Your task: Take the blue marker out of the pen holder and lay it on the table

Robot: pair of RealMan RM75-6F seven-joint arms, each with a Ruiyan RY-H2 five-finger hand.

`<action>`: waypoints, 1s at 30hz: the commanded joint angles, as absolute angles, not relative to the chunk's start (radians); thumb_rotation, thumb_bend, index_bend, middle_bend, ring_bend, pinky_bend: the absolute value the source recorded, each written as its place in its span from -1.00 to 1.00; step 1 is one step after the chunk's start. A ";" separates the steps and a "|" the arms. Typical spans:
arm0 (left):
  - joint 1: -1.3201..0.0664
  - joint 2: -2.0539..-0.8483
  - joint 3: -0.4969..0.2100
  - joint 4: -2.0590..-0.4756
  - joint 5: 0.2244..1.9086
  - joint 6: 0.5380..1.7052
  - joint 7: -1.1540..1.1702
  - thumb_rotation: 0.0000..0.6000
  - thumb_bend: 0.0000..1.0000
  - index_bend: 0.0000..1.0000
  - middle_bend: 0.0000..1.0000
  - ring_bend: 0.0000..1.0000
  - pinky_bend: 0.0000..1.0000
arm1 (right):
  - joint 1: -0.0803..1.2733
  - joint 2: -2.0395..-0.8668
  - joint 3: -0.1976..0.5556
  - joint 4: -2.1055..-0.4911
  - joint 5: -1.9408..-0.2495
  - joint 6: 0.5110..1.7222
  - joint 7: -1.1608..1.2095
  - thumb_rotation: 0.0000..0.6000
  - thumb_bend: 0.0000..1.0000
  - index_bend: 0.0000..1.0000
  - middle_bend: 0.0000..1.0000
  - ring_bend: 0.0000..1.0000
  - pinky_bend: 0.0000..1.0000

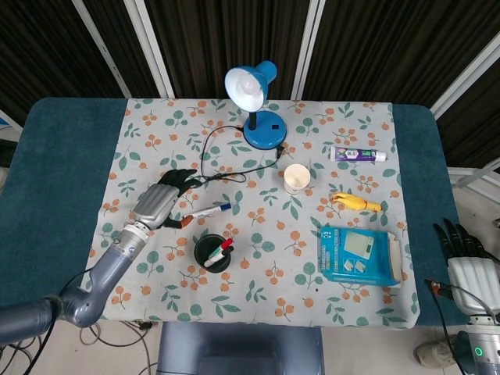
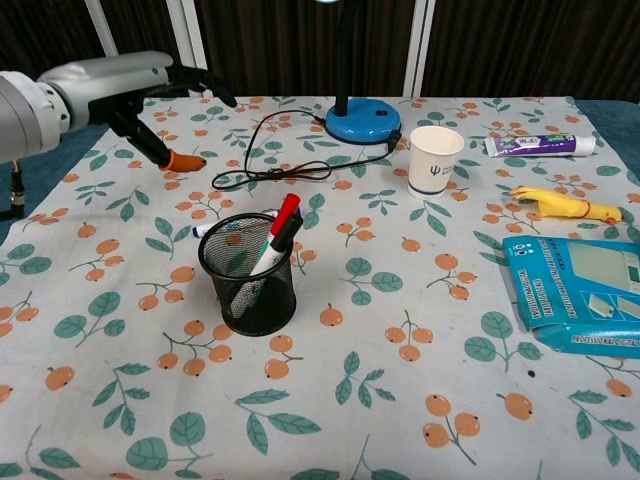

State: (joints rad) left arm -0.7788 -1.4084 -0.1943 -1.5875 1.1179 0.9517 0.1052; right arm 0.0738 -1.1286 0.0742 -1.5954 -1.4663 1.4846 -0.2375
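Observation:
The blue marker (image 1: 209,211) lies flat on the flowered cloth just behind the black mesh pen holder (image 1: 213,254). In the chest view only its white end (image 2: 203,230) shows beside the holder (image 2: 248,275). A red and a black marker (image 2: 280,228) stand in the holder. My left hand (image 1: 162,204) hovers just left of the blue marker with its fingers spread and nothing in it; its orange-tipped thumb (image 2: 184,160) points down. My right hand (image 1: 464,248) hangs off the table's right edge, fingers straight and empty.
A blue desk lamp (image 1: 258,101) and its black cable (image 1: 215,164) sit behind the marker. A paper cup (image 1: 297,178), a toothpaste tube (image 1: 358,155), a yellow toy (image 1: 355,201) and a blue package (image 1: 359,255) occupy the right half.

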 commanded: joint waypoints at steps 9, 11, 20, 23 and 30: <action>-0.542 -1.278 -0.042 -1.829 1.239 1.399 0.546 1.00 -0.45 -0.67 -0.99 -1.00 -1.00 | 0.073 -1.133 0.077 -1.591 -1.465 1.491 -0.249 1.00 -0.71 -0.96 -1.00 -0.87 -0.64; -0.504 -1.229 -0.005 -1.877 1.243 1.411 0.551 1.00 -0.45 -0.67 -1.00 -1.00 -1.00 | 0.073 -1.133 0.077 -1.591 -1.465 1.492 -0.248 1.00 -0.71 -0.96 -1.00 -0.87 -0.64; -0.310 -1.104 0.104 -1.789 1.401 1.551 0.284 1.00 -0.45 -0.67 -1.00 -1.00 -1.00 | 0.073 -1.136 0.077 -1.587 -1.469 1.495 -0.250 1.00 -0.71 -0.96 -1.00 -0.87 -0.64; -0.275 -1.107 0.105 -1.736 1.416 1.576 0.220 1.00 -0.45 -0.67 -1.00 -1.00 -1.00 | 0.073 -1.136 0.077 -1.587 -1.470 1.497 -0.250 1.00 -0.71 -0.96 -1.00 -0.87 -0.64; -0.215 -1.133 0.086 -1.606 1.442 1.604 0.050 1.00 -0.45 -0.67 -1.00 -1.00 -1.00 | 0.072 -1.137 0.077 -1.585 -1.471 1.499 -0.251 1.00 -0.71 -0.96 -1.00 -0.87 -0.64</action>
State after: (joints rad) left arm -0.2395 -1.1264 0.0902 -1.6400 1.4242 1.5901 0.0988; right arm 0.0720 -1.1371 0.0773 -1.5855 -1.4706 1.4992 -0.2513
